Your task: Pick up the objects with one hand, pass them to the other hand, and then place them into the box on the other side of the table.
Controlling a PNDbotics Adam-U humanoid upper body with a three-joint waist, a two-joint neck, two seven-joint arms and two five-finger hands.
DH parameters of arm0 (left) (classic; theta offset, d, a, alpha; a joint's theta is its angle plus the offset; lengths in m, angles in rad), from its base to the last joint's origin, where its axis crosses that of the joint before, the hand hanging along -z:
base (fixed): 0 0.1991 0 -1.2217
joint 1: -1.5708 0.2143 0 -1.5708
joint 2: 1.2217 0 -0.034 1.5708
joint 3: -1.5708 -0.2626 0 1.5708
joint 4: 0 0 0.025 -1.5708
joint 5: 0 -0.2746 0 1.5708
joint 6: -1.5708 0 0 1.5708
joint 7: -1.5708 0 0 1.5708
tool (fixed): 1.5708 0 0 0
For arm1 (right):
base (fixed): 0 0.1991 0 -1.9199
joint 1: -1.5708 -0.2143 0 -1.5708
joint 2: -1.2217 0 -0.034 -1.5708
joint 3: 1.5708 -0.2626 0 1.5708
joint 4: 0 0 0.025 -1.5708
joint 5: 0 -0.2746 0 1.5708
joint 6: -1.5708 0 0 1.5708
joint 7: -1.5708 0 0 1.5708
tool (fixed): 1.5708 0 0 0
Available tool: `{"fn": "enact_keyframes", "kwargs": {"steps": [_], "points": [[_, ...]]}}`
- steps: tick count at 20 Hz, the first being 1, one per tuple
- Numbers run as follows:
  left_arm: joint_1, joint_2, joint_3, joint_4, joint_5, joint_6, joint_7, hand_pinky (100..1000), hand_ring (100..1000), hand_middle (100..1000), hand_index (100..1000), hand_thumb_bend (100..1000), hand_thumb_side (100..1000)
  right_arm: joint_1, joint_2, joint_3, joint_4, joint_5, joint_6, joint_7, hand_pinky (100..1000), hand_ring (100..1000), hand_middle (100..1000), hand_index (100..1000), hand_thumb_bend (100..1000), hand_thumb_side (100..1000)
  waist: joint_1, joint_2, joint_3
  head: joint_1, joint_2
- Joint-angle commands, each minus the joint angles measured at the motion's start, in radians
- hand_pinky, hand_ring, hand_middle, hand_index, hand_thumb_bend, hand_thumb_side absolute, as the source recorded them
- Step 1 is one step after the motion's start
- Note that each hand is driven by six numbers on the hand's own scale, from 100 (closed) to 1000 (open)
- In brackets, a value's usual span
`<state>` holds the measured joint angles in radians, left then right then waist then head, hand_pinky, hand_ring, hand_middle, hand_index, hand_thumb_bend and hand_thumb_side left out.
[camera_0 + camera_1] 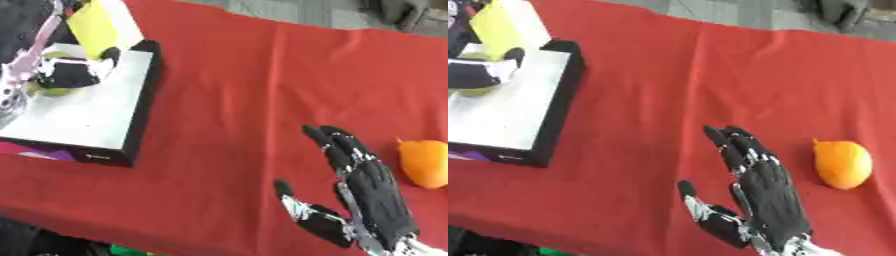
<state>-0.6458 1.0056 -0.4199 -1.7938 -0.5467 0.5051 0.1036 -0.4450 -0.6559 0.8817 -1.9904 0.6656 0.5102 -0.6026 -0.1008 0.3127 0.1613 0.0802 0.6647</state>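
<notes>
At the left stands a box (145, 100) with black walls and a white inside. Over its far corner my left hand (70, 73) holds a yellow and white block in its black fingers, and a yellow-green round object (50, 91) beneath the hand shows above and below the fingers. An orange fruit with a small pointed tip (842, 164) lies on the red cloth at the right. Just left of it my right hand (770, 197) is held flat above the cloth, fingers straight and thumb spread, holding nothing.
A red cloth (245, 85) covers the table. A yellow and white block is held in my left hand over the box's far edge. Something purple (39, 152) shows below the box's near wall. Dark shapes lie past the table's far edge.
</notes>
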Motion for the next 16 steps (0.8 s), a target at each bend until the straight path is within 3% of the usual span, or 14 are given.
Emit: {"fn": "enact_keyframes", "kwargs": {"steps": [1,7,12,14,16], "points": [[-0.003,0.029,0.029,0.029,-0.033,-0.005,-0.012,684,514,404,474,100,218,0.005,-0.023,-0.008,-0.010,-0.005,0.054,-0.045,545,835,727,899,356,376,0.005,-0.015,-0.001,0.012,-0.014],[0.012,0.025,0.040,0.087,-0.127,-0.001,-0.096,720,565,458,544,125,247,0.015,-0.023,-0.012,-0.010,-0.020,0.052,-0.056,547,836,727,901,346,373,0.004,-0.014,-0.003,0.021,-0.022],[0.017,0.024,0.043,0.103,-0.187,-0.018,-0.177,806,714,621,792,235,322,0.019,-0.021,-0.012,-0.010,-0.019,0.053,-0.064,546,836,728,902,344,370,0.004,-0.013,-0.002,0.022,-0.019],[0.019,0.024,0.044,0.105,-0.207,-0.027,-0.209,846,775,706,850,282,347,0.020,-0.022,-0.014,-0.010,-0.019,0.052,-0.068,546,836,728,902,344,370,0.005,-0.014,-0.003,0.022,-0.018],[0.019,0.025,0.045,0.110,-0.230,-0.035,-0.245,865,797,728,865,352,374,0.023,-0.022,-0.013,-0.010,-0.019,0.051,-0.070,546,836,728,902,342,370,0.006,-0.014,-0.003,0.023,-0.017]]}}
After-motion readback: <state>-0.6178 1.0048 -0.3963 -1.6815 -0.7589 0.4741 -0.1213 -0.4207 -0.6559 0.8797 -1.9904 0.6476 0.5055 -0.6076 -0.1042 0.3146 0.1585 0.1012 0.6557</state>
